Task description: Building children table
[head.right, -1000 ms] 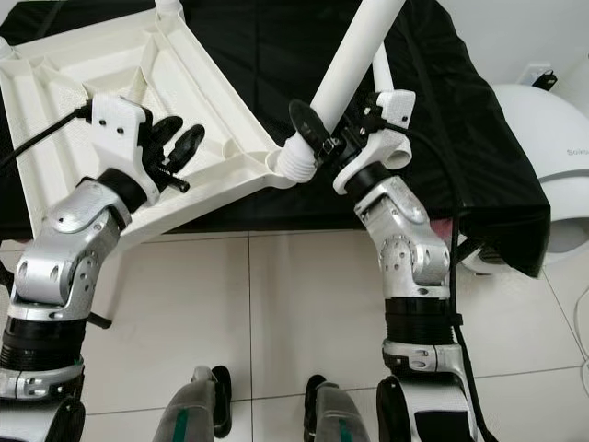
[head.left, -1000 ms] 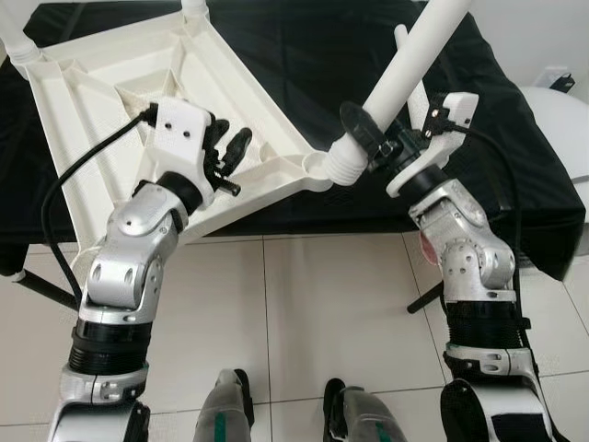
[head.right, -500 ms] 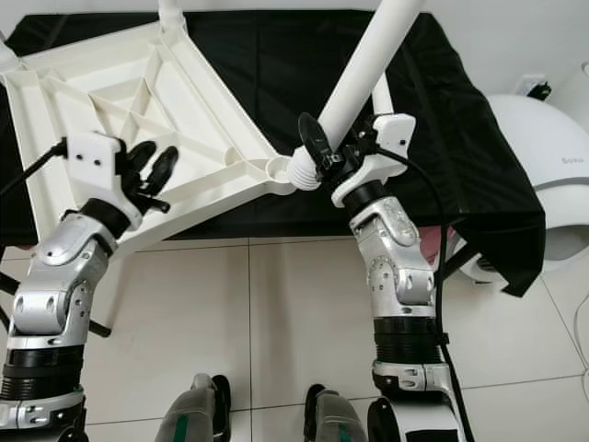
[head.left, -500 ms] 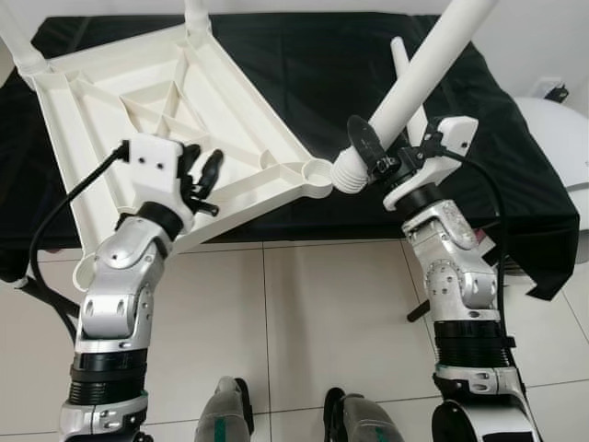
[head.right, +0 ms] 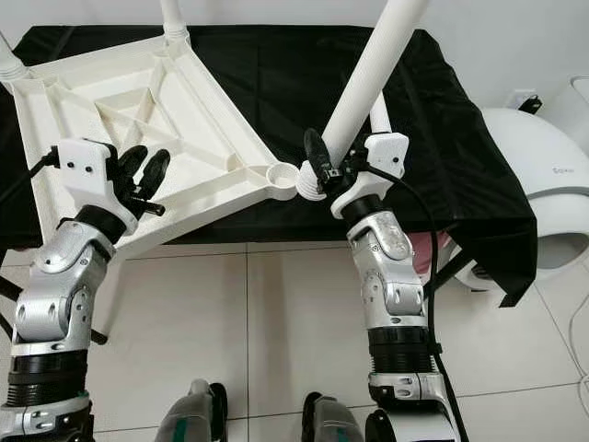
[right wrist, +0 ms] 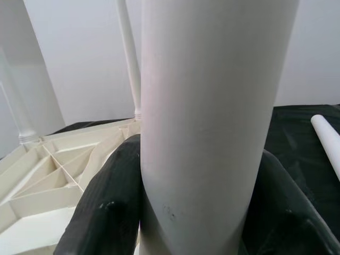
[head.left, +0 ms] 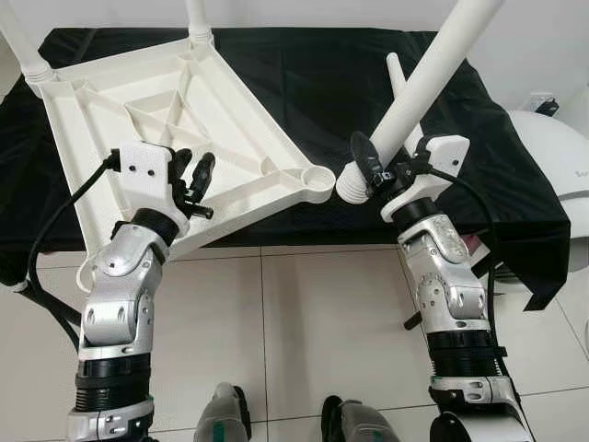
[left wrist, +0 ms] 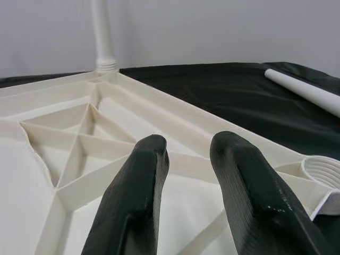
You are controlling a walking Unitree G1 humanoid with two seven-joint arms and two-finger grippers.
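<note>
Left eye view is showing the upside-down white ribbed plastic table top (head.left: 175,120) lying on a black cloth-covered table (head.left: 304,83), one corner jutting past the near edge over the pale tiled floor (head.left: 276,322). Two white legs are standing up from its far corners. The right gripper (head.left: 379,171) is clamping a long white plastic tube leg (head.left: 433,78), jaws closed around it, its threaded end hanging just beside the round corner socket (head.left: 317,177) and not yet in it. The left gripper (head.left: 190,172) is hovering over the near rim, jaws parted and holding nothing. Another white tube (left wrist: 305,94) is lying on the cloth.
</note>
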